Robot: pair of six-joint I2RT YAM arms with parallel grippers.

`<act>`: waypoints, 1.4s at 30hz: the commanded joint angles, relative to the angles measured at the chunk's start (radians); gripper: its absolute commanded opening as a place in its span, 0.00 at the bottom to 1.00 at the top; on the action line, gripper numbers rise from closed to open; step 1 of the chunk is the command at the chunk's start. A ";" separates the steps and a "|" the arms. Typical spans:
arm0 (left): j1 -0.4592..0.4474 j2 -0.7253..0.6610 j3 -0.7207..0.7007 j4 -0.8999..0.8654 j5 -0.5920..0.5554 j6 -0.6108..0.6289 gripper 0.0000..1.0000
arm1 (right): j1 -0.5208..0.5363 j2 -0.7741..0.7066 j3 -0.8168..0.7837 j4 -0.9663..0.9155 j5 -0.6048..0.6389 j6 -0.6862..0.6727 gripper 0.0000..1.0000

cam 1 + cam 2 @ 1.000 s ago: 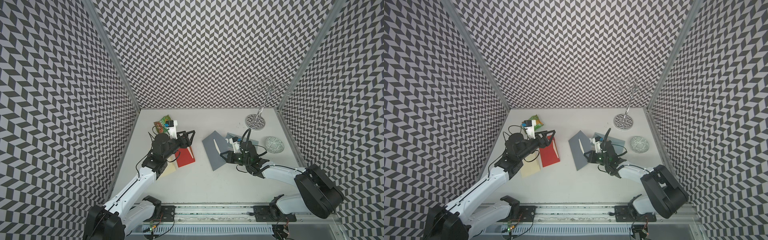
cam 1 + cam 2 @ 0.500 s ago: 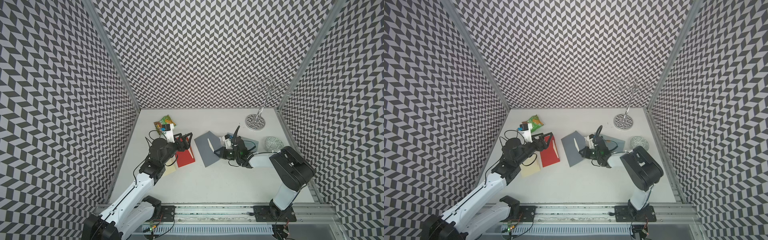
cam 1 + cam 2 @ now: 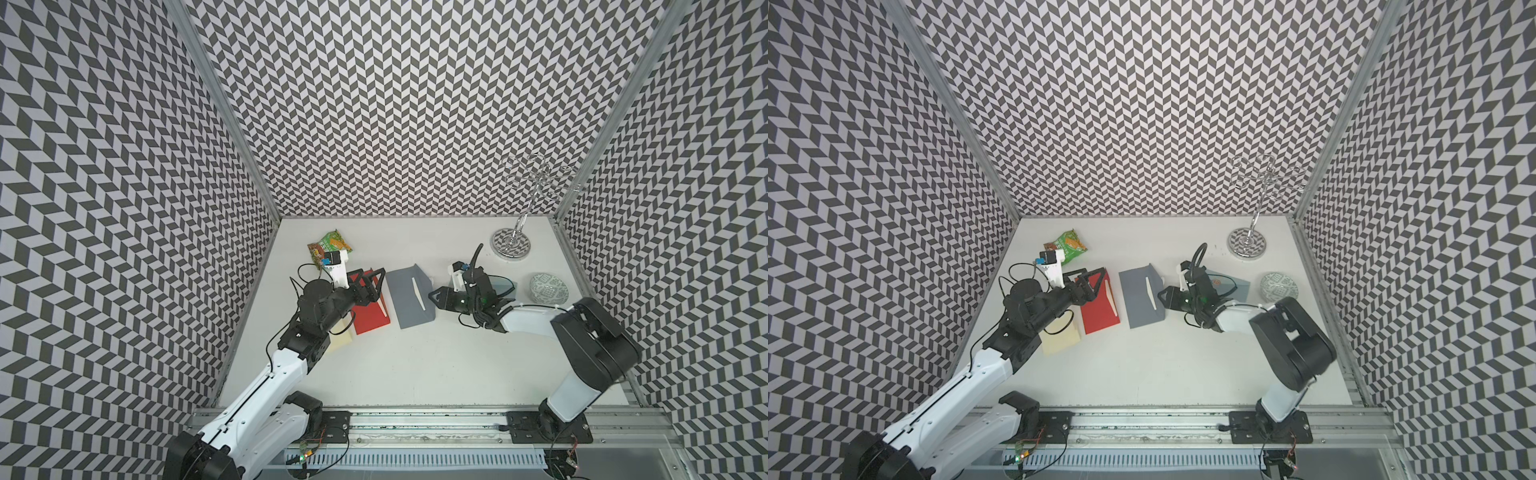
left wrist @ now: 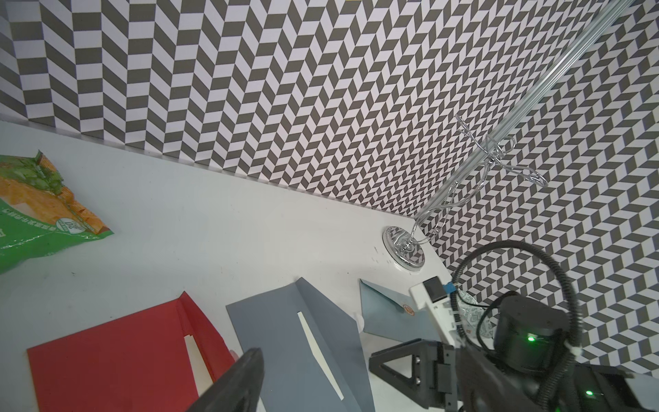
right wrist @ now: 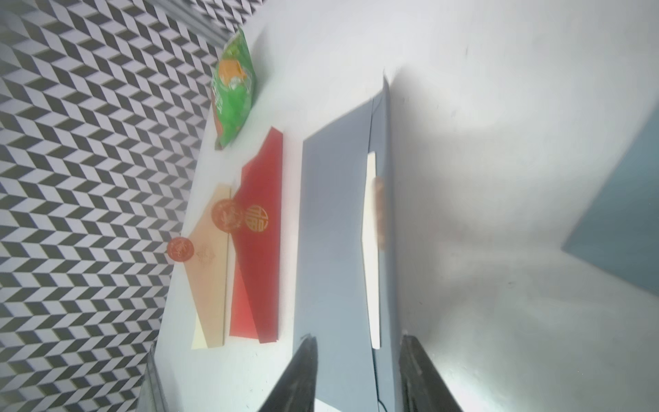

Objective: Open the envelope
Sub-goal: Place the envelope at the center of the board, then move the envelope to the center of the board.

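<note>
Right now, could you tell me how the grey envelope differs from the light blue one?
Colour: the grey envelope is slate; the light blue envelope is pale teal.
Flap: the grey envelope's stands lifted, baring a pale strip; the light blue envelope's lies down under a round orange seal.
Place: the grey envelope lies unobstructed; the light blue envelope is partly hidden by the right arm.
Both rest on the white table.

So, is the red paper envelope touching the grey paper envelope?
Apart. In a top view, a strip of white table separates the red paper envelope and the grey paper envelope.
</note>
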 commanded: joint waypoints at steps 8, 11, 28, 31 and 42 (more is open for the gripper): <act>0.004 -0.004 -0.006 0.036 0.039 0.013 0.87 | -0.220 -0.193 -0.124 -0.052 0.244 -0.029 0.65; 0.004 -0.003 -0.007 0.038 0.050 0.012 0.88 | -0.349 -0.148 -0.118 -0.069 0.106 -0.028 0.65; 0.004 0.009 -0.012 0.056 0.061 0.007 0.88 | -0.460 0.148 0.101 -0.063 -0.126 -0.125 0.58; 0.004 0.012 -0.013 0.057 0.062 0.008 0.88 | -0.457 0.186 0.116 -0.070 -0.112 -0.113 0.57; 0.006 0.024 -0.013 0.063 0.066 0.010 0.89 | -0.425 0.120 -0.062 -0.085 -0.136 0.029 0.52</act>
